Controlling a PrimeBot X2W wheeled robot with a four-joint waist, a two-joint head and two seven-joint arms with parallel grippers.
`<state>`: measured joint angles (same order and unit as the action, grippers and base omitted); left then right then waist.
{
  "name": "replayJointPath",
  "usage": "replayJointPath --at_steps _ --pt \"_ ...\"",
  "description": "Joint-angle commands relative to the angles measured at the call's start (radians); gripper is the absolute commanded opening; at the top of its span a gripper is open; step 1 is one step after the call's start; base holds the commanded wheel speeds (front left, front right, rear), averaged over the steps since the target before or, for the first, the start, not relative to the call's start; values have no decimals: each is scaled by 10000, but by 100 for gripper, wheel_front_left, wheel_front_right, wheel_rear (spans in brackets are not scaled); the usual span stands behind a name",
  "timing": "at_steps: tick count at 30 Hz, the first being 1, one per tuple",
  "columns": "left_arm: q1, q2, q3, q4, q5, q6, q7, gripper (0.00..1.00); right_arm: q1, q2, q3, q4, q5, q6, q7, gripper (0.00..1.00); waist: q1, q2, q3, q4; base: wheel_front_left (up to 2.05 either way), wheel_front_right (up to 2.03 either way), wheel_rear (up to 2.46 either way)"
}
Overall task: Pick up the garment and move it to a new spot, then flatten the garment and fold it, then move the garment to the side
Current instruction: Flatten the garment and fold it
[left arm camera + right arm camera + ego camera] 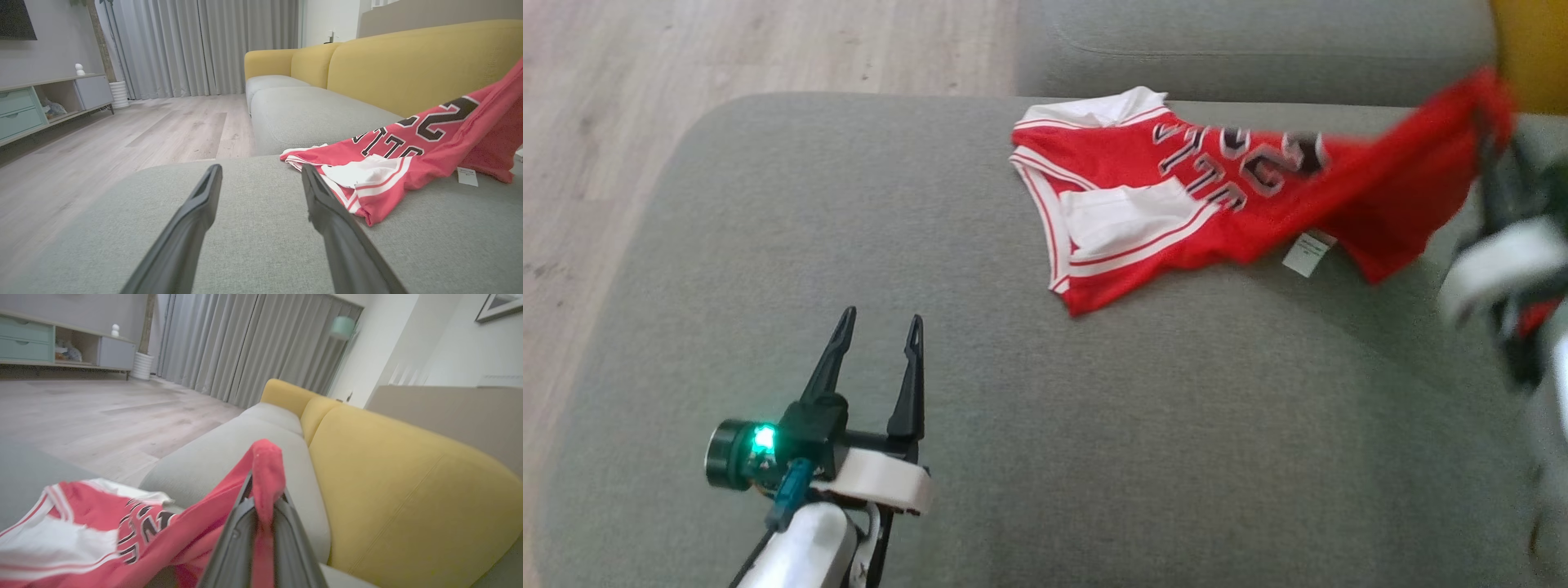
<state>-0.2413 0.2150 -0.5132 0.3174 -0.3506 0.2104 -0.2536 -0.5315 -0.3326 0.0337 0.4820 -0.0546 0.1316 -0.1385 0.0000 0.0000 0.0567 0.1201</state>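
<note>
The garment [1176, 196] is a red basketball jersey with white trim and dark lettering, lying crumpled on the grey sofa seat [931, 269]. Its right end is lifted off the cushion and stretched toward my right gripper [1490, 131], which is blurred and shut on that red cloth. In the right wrist view the gripper [261, 494] pinches a fold of the garment [267, 465] between its fingers. My left gripper [882, 327] hovers open over the bare cushion, well to the left of the jersey. The left wrist view shows the garment [408, 159] to the right of the open fingers [204, 196].
A yellow sofa backrest [408, 65] stands behind the cushion. Wooden floor [686, 65] lies to the left, past the seat's rounded edge. A white tag [1308, 251] hangs from the jersey. A low cabinet [49, 102] and curtains sit far off.
</note>
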Motion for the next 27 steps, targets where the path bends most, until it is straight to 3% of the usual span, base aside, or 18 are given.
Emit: replayJointPath --at_steps 1,11,12,13,14,15,16,22,27 --pt "-271 121 458 -318 97 -39 -81 100 499 90 172 -454 -76 -9 -121 0 0 0 25 -155 0 0 0" --pt "-393 103 608 -274 280 -179 -81 100 4069 1208 173 -1555 -499 -9 183 0 0 0 246 -1061 0 0 0" --pt "-422 83 597 -259 299 -201 -81 100 4222 1255 98 -1510 -602 -9 277 5 0 0 272 -1111 0 0 0" --pt "-446 64 578 -236 314 -231 -81 100 4317 1324 -13 -1464 -677 -9 343 61 0 0 287 -1155 0 0 0" --pt "-464 46 565 -212 327 -253 -81 100 4360 1393 -126 -1437 -735 -9 361 71 0 0 299 -1185 0 0 0" --pt "-480 38 553 -181 340 -276 -81 100 4365 1453 -285 -1430 -842 -9 357 75 0 0 308 -1209 0 0 0" --pt "-493 33 548 -147 348 -295 -81 100 4352 1525 -467 -1418 -968 -9 365 100 0 0 311 -1228 0 0 0" --pt "-517 4 555 -5 384 -382 -81 100 4092 2165 -1200 -1640 -1363 -9 -5 100 0 0 250 -1190 0 0 0" --pt "-466 -28 584 19 403 -416 -82 100 4066 2648 -832 -2160 -705 -9 -754 100 0 0 166 -1074 0 0 0"
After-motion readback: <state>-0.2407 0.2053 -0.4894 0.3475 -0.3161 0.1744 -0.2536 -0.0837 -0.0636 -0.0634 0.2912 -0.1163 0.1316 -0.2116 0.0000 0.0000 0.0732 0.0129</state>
